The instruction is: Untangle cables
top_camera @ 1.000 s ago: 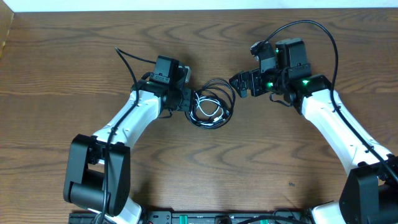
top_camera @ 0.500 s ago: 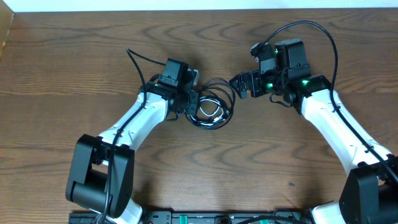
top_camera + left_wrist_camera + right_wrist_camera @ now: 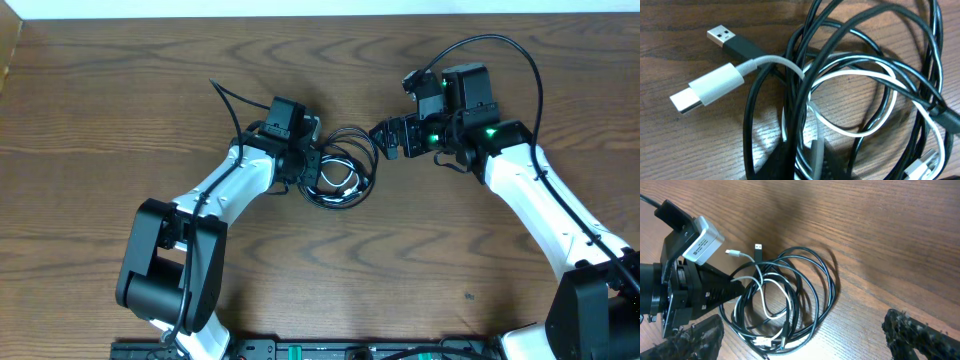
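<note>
The cables (image 3: 340,175) lie as one tangled coil on the table between my two arms. In the left wrist view a white cable with a white plug (image 3: 707,90) threads through loops of black cable (image 3: 748,135), and a black USB plug (image 3: 732,42) lies beside it. My left gripper (image 3: 312,165) is at the coil's left edge, its jaws (image 3: 805,160) shut on black and white strands. My right gripper (image 3: 385,135) hovers open just right of the coil; its fingers (image 3: 697,337) stand wide apart above the cables (image 3: 832,287), touching nothing.
Brown wooden table (image 3: 120,100) all round the coil. Thick black wires run from each arm, one arching over the right arm (image 3: 520,60). The left arm's camera housing (image 3: 700,240) sits close to the coil's left side.
My left gripper has slid right into the coil's left edge and closed on its strands. The right arm has stayed still and open.
</note>
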{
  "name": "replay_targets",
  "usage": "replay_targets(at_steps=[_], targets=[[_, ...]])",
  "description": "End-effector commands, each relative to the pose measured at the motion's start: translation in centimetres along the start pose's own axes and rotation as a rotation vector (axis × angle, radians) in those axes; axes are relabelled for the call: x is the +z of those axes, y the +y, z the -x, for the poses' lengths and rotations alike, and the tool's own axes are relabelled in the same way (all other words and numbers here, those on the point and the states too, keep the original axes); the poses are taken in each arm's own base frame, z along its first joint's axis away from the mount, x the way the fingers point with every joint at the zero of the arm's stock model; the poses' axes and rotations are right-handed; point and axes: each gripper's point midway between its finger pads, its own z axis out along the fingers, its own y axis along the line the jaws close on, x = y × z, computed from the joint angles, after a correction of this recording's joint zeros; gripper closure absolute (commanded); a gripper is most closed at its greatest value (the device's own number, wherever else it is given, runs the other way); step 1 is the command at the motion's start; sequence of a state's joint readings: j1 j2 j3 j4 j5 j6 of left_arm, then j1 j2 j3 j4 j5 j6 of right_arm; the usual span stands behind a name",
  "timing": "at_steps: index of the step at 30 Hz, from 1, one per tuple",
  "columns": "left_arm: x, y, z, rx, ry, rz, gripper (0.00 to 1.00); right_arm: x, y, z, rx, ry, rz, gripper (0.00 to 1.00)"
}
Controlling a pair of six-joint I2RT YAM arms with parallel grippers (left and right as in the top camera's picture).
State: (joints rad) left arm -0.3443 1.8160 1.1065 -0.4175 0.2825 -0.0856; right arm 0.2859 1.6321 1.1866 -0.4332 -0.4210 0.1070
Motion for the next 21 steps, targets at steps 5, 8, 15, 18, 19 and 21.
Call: replay_targets(at_steps=[5, 8, 15, 18, 19, 21], targets=[[-5.8, -3.6, 4.8, 0.003, -0.175, -0.118, 0.93, 0.0, 0.3, 0.6, 0.000, -0.015, 0.002, 0.01], [-10.3, -5.4, 6.8, -0.012, -0.289, -0.176, 0.92, 0.0, 0.4, 0.6, 0.000, -0.015, 0.007, 0.01], [-19.6, -8.9, 8.7, -0.038, -0.518, -0.318, 0.92, 0.0, 1.0, 0.8, -0.005, -0.022, 0.041, 0.04], [-22.2, -9.6, 9.2, -0.067, -0.584, -0.355, 0.92, 0.0, 1.0, 1.1, -0.011, -0.036, 0.043, 0.05], [-22.7, -9.7, 9.3, -0.084, -0.596, -0.367, 0.92, 0.0, 1.0, 1.3, -0.014, -0.043, 0.044, 0.06], [-22.8, -9.8, 9.5, -0.108, -0.600, -0.379, 0.92, -0.1, 1.2, 1.5, -0.018, -0.050, 0.051, 0.07]])
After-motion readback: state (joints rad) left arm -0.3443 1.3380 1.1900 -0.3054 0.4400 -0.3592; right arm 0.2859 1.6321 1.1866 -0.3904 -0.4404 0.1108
